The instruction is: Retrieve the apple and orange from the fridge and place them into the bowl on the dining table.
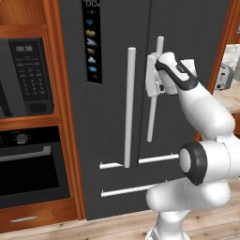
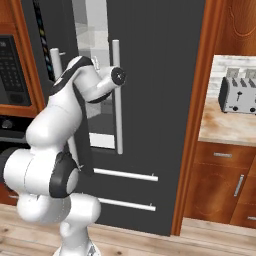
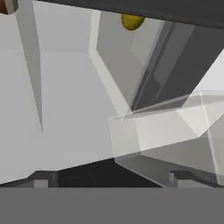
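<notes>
Hand view, nearest first: two dark finger tips (image 3: 43, 178) low in the frame, far apart at bottom left and bottom right, so the gripper (image 3: 111, 180) is spread wide with nothing between the tips. Just beyond them, a clear shelf edge (image 3: 153, 131) crosses the centre right. Behind it, white interior walls of the fridge (image 3: 65, 87). At the top edge, centre right, a yellow fruit (image 3: 131, 21), partly cut off by a dark edge. At the top left corner, a sliver of dark red, the apple (image 3: 4, 6), mostly out of frame.

Left base view: arm rises from lower right; the hand sits at the right-hand white bar handle (image 1: 154, 89), upper centre right. Left-hand handle (image 1: 129, 105) stands beside it. Icon display panel (image 1: 92, 40) upper centre. Black oven (image 1: 30, 164) at lower left.

Right base view: toaster (image 2: 237, 92) on the counter, right of frame.
</notes>
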{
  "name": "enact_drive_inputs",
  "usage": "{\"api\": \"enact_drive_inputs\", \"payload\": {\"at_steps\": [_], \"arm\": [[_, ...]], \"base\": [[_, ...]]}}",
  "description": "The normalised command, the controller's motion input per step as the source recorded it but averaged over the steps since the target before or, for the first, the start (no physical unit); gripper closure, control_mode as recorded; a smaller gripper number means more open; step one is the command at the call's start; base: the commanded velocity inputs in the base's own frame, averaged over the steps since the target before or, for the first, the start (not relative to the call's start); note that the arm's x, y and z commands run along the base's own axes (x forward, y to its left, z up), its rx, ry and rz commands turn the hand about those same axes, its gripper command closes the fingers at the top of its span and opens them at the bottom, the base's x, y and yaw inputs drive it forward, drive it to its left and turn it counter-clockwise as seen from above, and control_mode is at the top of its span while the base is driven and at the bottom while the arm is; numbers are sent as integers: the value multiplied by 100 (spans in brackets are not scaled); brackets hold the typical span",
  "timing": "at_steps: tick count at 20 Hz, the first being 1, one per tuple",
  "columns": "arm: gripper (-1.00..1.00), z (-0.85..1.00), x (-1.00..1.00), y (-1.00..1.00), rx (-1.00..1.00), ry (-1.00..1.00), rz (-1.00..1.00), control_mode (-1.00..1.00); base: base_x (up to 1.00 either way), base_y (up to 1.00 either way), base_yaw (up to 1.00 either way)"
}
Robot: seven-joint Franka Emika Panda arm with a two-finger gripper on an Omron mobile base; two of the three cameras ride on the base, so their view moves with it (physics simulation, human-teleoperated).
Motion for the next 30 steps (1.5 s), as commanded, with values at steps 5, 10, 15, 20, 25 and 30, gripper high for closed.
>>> {"api": "enact_drive_inputs", "payload": {"at_steps": [5, 10, 15, 20, 25, 30], "arm": [[-100, -18, -97, 92, 0, -6, 12, -100], [-100, -26, -100, 100, -5, -9, 11, -100], [-100, -15, -79, 100, -6, 0, 9, -100], [-100, -11, -17, 100, -5, 3, 4, -100], [-100, 15, -18, 69, -5, 1, 1, -100], [-100, 57, -59, -58, -6, -19, -5, -100]], "base": [[0, 0, 0], [0, 0, 0], [0, 0, 0], [0, 0, 0], [0, 0, 0], [0, 0, 0]]}}
